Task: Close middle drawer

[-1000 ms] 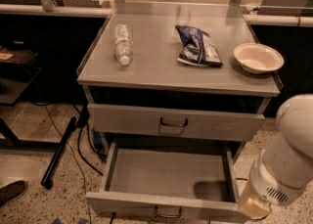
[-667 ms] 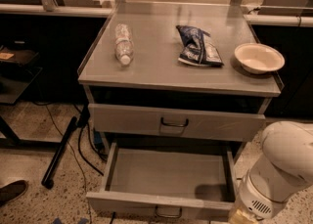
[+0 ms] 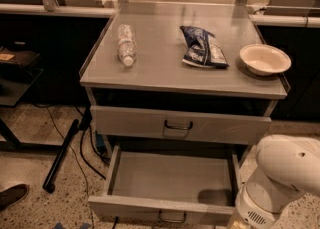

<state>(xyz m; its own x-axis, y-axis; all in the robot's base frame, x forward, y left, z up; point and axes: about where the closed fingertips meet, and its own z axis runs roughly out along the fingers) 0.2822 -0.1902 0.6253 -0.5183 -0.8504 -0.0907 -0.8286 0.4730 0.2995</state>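
Claw hidden below the arm (image 3: 280, 180) — grip untellable — beside the open middle drawer (image 3: 170, 179).

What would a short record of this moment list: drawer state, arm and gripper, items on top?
middle drawer: wide shallow grey metal drawer, pulled out, nothing inside
handle: small dark loop handle, front centre
drawer above: taller-fronted grey drawer, much further in
arm: white robot arm, lower right, by the open drawer's right front corner
gripper: not in view, past the picture's bottom edge
on grey cabinet top: clear plastic bottle lying down, dark blue snack bag, white round bowl
task: not yet done
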